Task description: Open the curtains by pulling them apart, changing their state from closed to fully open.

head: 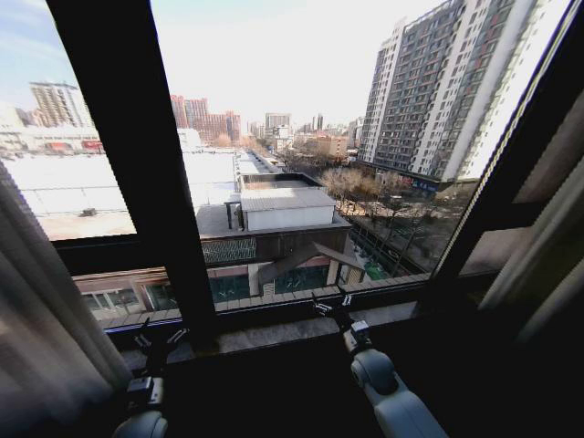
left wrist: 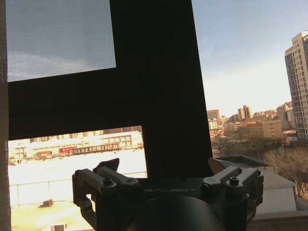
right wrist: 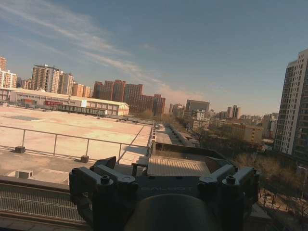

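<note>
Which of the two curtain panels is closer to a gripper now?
The left curtain panel: the left gripper stands just beside its edge, jaws open and empty. The right curtain panel hangs farther from the right gripper.

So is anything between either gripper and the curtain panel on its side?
Nothing visible. The left gripper sits open by the sill, with the left curtain panel beside it. The right gripper, also open, has only the window and its dark frame between it and the right curtain panel.
</note>
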